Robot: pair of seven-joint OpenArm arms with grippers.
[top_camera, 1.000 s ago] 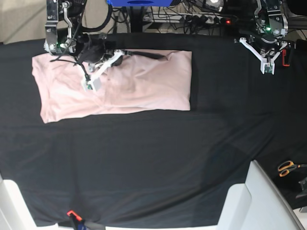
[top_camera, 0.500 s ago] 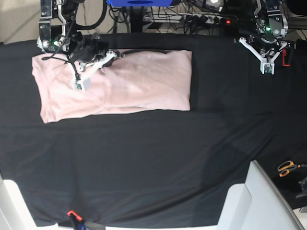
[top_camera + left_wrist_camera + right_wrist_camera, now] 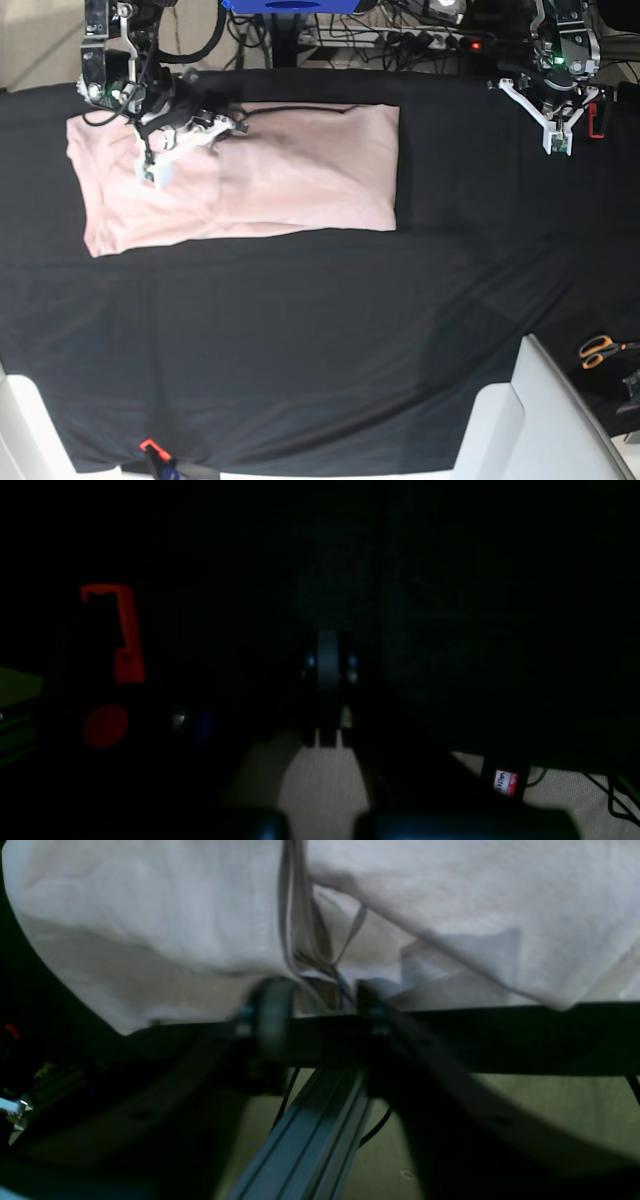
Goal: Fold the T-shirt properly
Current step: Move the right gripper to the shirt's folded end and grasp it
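Note:
The pale pink T-shirt (image 3: 300, 170) lies as a flat rectangle on the black cloth (image 3: 300, 340) at the back left. A lighter folded layer covers its left part. My right gripper (image 3: 148, 172) hovers over that left part, near the back edge. In the right wrist view its fingers (image 3: 272, 1015) stand apart, with a creased edge of the T-shirt (image 3: 450, 900) lying loose between them. My left gripper (image 3: 557, 146) hangs at the back right, well away from the shirt. The dark left wrist view shows the left gripper (image 3: 328, 680) with its fingers pressed together and holding nothing.
Orange-handled scissors (image 3: 600, 350) lie off the cloth at the right. White furniture (image 3: 540, 420) fills the front right corner. A red clamp (image 3: 595, 120) sits beside the left arm. Cables (image 3: 400, 40) run along the back edge.
My right gripper moved left across the shirt, drawing a layer with it, and its jaws have opened. The left arm has not moved.

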